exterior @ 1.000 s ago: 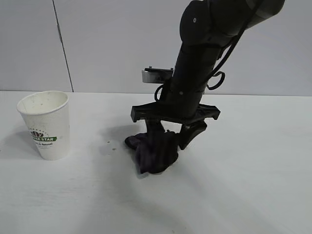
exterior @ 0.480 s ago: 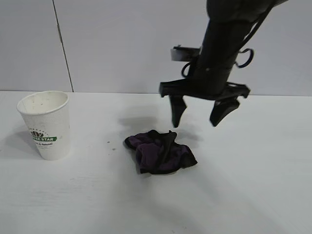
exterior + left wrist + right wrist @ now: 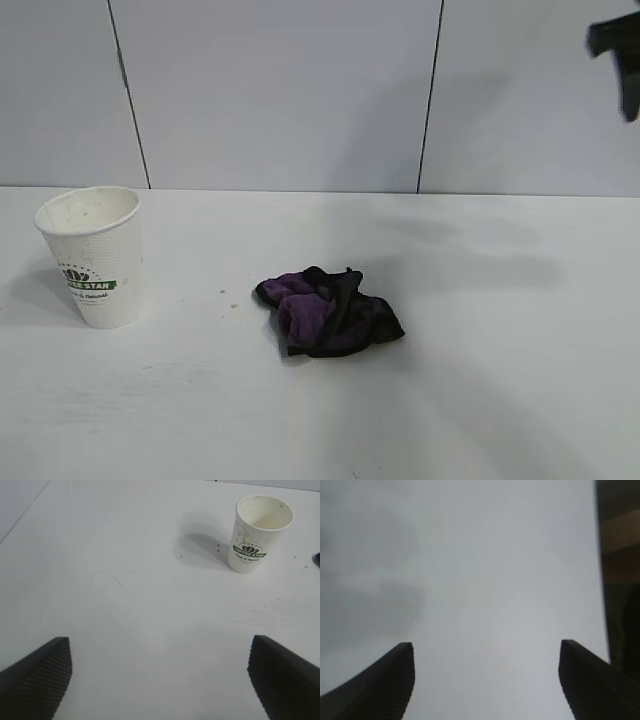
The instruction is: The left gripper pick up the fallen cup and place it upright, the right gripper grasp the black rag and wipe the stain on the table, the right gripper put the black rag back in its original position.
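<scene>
On the tabletop [image 3: 480, 400], the black rag [image 3: 329, 311] lies bunched near the middle, black with purple folds, touched by nothing. Toward the left side the cup [image 3: 93, 255] stands upright, mouth up, its green band facing the exterior camera, well apart from the rag. Between them I see only a faint speck or two on the white surface; I cannot make out a stain there. My right gripper [image 3: 620, 60] is high at the upper right corner of the exterior view, mostly past the frame edge, in front of the grey wall panels and well clear of the rag. From its wrist camera both fingers [image 3: 380, 685] stand wide apart with nothing between them, pale surface below and a dark strip along one edge. My left gripper [image 3: 160, 675] hovers over bare tabletop, its fingers [image 3: 37, 677] spread wide and empty, the cup [image 3: 257, 532] far ahead of it. Open white surface lies all around the rag, and to the right of it out to the frame edge.
</scene>
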